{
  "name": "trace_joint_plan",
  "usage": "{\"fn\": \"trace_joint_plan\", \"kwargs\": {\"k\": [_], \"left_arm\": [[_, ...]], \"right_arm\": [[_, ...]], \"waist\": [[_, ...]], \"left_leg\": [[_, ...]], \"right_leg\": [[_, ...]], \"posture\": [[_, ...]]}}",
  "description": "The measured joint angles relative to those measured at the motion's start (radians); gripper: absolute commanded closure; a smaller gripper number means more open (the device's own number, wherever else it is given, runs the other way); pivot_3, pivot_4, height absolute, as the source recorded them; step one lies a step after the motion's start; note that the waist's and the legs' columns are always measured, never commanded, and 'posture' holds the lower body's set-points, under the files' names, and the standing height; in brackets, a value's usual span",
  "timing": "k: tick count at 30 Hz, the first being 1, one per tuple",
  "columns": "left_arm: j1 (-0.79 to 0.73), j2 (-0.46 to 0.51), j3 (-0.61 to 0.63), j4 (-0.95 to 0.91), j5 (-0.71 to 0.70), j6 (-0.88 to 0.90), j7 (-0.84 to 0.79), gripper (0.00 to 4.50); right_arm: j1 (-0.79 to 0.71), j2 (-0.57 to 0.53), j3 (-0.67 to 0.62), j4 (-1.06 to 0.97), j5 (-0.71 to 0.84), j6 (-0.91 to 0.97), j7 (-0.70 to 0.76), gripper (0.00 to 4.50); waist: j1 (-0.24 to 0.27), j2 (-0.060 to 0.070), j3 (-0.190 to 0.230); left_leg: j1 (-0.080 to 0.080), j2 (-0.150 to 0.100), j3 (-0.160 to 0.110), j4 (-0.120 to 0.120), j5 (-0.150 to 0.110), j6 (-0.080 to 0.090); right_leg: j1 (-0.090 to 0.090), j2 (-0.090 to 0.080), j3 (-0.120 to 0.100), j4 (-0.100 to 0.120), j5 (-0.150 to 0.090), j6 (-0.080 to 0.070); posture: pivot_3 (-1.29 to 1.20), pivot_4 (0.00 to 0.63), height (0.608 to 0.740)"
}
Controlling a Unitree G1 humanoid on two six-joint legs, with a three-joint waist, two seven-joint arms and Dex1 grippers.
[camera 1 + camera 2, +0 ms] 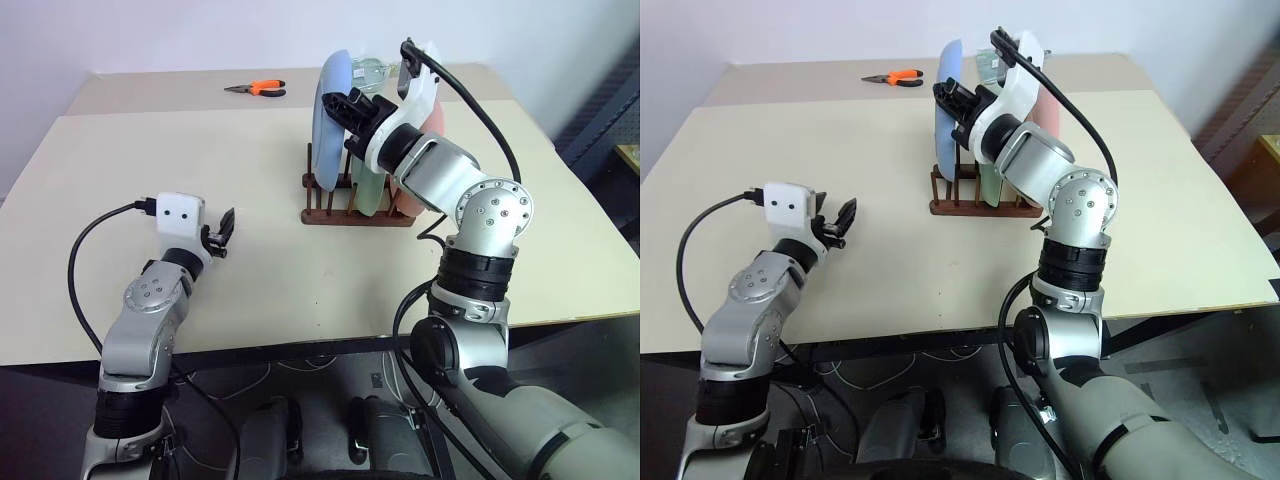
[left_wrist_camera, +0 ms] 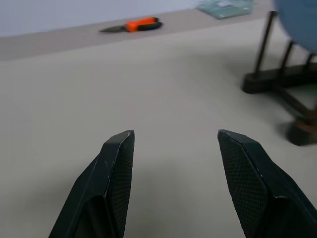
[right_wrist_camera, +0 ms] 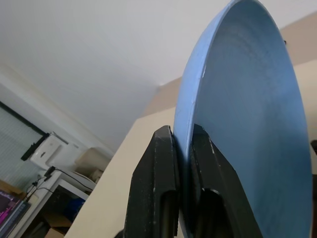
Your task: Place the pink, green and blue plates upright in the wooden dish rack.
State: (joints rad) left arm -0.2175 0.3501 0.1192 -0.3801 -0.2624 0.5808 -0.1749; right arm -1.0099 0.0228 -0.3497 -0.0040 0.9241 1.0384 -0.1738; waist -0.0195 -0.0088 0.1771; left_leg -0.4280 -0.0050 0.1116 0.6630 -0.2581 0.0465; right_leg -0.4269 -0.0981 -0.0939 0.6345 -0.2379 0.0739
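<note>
Head views: we see the blue plate (image 1: pixel 330 120) standing upright at the left end of the wooden dish rack (image 1: pixel 355 212), with the green plate (image 1: pixel 368 190) and pink plate (image 1: pixel 433 125) already slotted beside it.
Right gripper (image 1: pixel 335 105): clamped on the blue plate's rim.
Left wrist view: left gripper (image 2: pixel 173 144) is spread apart, empty, low over the table (image 1: pixel 180 130); pliers (image 2: pixel 133 25) lie far off.
Right wrist view: we see both fingers (image 3: pixel 156 173) pinching the rim.
Advice: we should check that the plate sits between the pegs, then release gently, without tipping it.
</note>
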Motion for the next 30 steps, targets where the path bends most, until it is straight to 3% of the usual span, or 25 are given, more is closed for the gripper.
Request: {"fn": "trace_joint_plan", "kwargs": {"k": [1, 4, 10, 11, 15, 18, 20, 22, 26, 30], "left_arm": [[0.009, 0.000, -0.003, -0.009, -0.008, 0.000, -0.014, 1.79], [0.046, 0.025, -0.017, -0.043, -0.037, 0.001, -0.088, 1.71], [0.101, 0.083, -0.026, -0.080, -0.086, 0.015, -0.199, 1.71], [0.101, 0.084, -0.026, -0.084, -0.091, 0.020, -0.205, 1.71], [0.105, 0.084, -0.029, -0.097, -0.098, 0.022, -0.221, 1.71], [0.105, 0.084, -0.039, -0.097, -0.096, 0.022, -0.228, 1.71], [0.103, 0.094, -0.059, -0.093, -0.092, 0.021, -0.239, 1.71], [0.100, 0.121, -0.071, -0.081, -0.074, 0.013, -0.259, 1.71], [0.114, 0.183, -0.091, -0.010, -0.029, -0.047, -0.311, 1.71], [0.101, 0.195, -0.109, 0.097, 0.007, -0.108, -0.349, 1.71]], "right_arm": [[0.000, -0.003, 0.003, 0.011, -0.003, -0.001, 0.001, 4.50], [-0.002, -0.015, 0.016, 0.045, -0.019, -0.017, 0.019, 3.45], [-0.021, -0.057, 0.057, 0.073, -0.076, -0.063, 0.073, 0.35], [-0.021, -0.074, 0.079, 0.073, -0.096, -0.071, 0.090, 0.03], [-0.020, -0.209, 0.249, 0.041, -0.245, -0.147, 0.225, 0.03], [-0.012, -0.385, 0.414, -0.062, -0.414, -0.309, 0.393, 0.03], [0.041, -0.514, 0.450, -0.166, -0.489, -0.458, 0.547, 0.03], [0.135, -0.604, 0.395, -0.253, -0.450, -0.522, 0.694, 0.03], [0.434, -0.827, 0.134, -0.334, -0.268, -0.438, 0.920, 0.03], [0.727, -0.915, -0.083, -0.344, -0.202, -0.386, 1.033, 0.03]], "waist": [[0.000, 0.000, 0.000], [0.000, 0.000, 0.000], [0.000, 0.001, 0.000], [0.000, 0.001, 0.000], [0.002, 0.001, 0.001], [0.005, 0.001, 0.001], [0.010, 0.001, 0.000], [0.011, 0.000, 0.000], [0.030, 0.000, 0.000], [0.030, 0.002, 0.001]], "left_leg": [[0.000, 0.000, 0.000, 0.000, 0.000, 0.000], [0.000, 0.000, 0.000, 0.000, 0.000, 0.000], [0.000, 0.000, 0.000, 0.000, 0.000, 0.000], [0.000, 0.000, 0.000, 0.000, 0.000, 0.000], [0.000, 0.000, 0.000, 0.000, 0.000, 0.001], [-0.001, 0.000, 0.000, 0.000, -0.001, 0.001], [-0.001, 0.000, -0.001, 0.000, -0.001, 0.002], [-0.001, 0.000, -0.001, 0.001, -0.001, 0.002], [0.000, 0.000, -0.001, 0.002, -0.003, 0.005], [0.001, 0.000, -0.002, 0.001, -0.007, 0.010]], "right_leg": [[0.000, 0.000, 0.000, 0.000, 0.000, 0.000], [0.000, 0.000, 0.000, 0.000, 0.000, 0.000], [0.000, 0.000, 0.000, -0.001, 0.000, 0.000], [0.000, 0.000, 0.000, -0.001, 0.000, 0.000], [0.000, 0.000, 0.000, -0.001, 0.000, 0.000], [0.000, 0.000, 0.000, -0.002, 0.000, 0.000], [0.002, 0.000, -0.001, -0.004, -0.001, 0.001], [0.002, 0.000, -0.001, -0.004, -0.001, 0.001], [0.004, -0.002, -0.002, -0.006, 0.000, 0.001], [0.004, -0.004, -0.002, -0.006, 0.000, 0.001]], "posture": [[0.00, 0.150, 0.740], [0.00, 0.150, 0.740], [0.00, 0.150, 0.740], [0.00, 0.150, 0.740], [0.00, 0.150, 0.740], [0.00, 0.150, 0.740], [0.00, 0.150, 0.740], [0.00, 0.150, 0.740], [0.00, 0.150, 0.740], [0.00, 0.150, 0.740]]}}
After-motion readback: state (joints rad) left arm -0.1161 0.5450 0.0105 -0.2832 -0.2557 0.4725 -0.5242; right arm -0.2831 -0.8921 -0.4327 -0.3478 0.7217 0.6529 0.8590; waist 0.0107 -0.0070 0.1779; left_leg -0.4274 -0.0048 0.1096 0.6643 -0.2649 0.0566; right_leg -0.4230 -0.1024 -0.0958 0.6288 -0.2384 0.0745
